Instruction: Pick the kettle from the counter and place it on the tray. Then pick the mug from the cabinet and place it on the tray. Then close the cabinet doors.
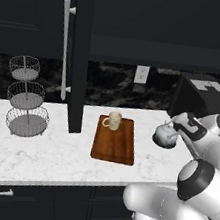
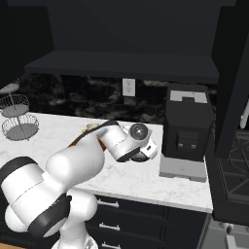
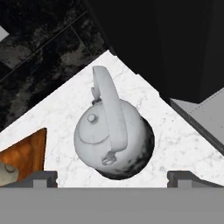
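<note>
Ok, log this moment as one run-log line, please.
phase: reaching for kettle | fingers: open, short of it, above | kettle: on counter | mug: on tray | cabinet door: open

You have a white marble counter (image 1: 39,151) with faint grey veins running across the front of the black drawers. At its left end stands a three-tier wire basket stand (image 1: 25,98). Near the middle lies the reddish-brown tray (image 1: 115,143), flat on the marble, with the cream mug (image 1: 113,120) sitting upright at its far end. Just right of the tray, apart from it, the silvery kettle (image 3: 111,133) rests on the bare marble. Further right stands a black coffee machine (image 2: 187,129) on its grey base.
</note>
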